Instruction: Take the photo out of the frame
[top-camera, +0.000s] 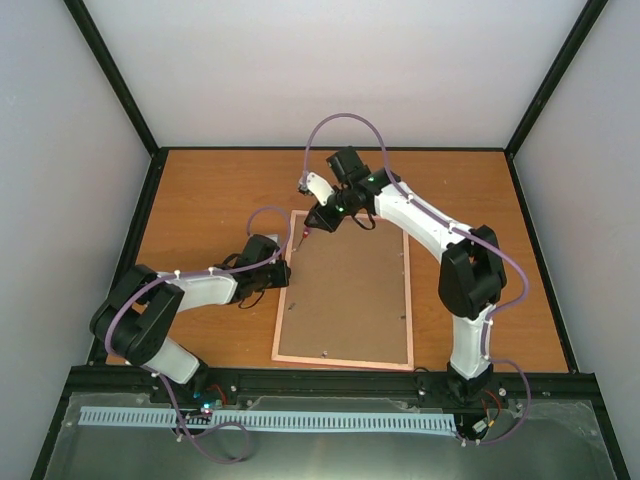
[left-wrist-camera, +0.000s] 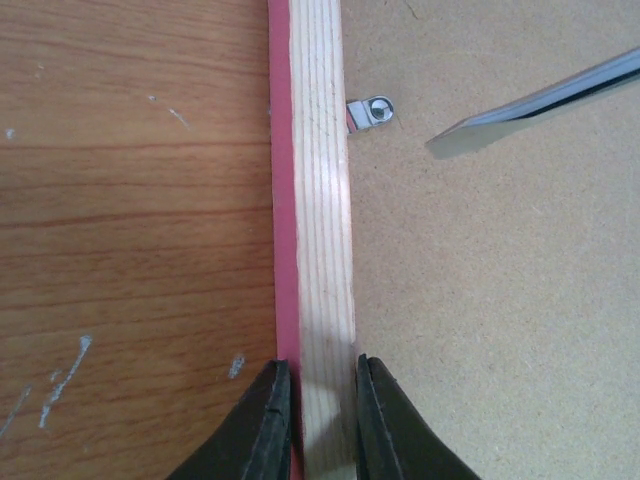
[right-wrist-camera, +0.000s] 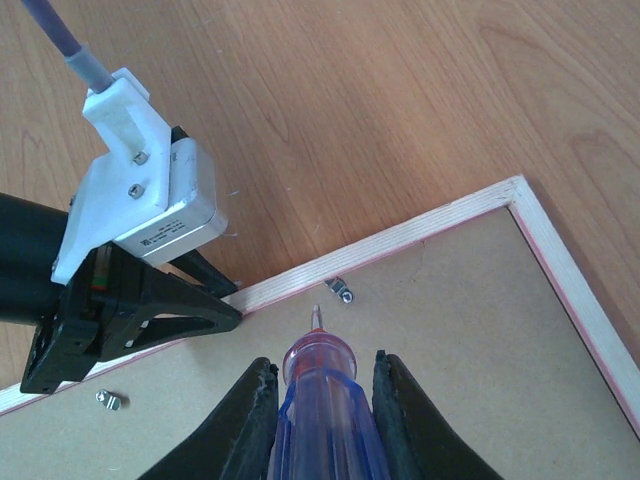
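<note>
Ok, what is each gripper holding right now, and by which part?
Left gripper pinches the pink-edged wooden picture frame by its left side rail; right gripper grips the red-and-purple plastic screwdriver by its handle.

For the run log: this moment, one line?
left hand: shut on pink wooden frame rail | right hand: shut on red-handled screwdriver | tip: beside metal clip | brown backing board: in place
</note>
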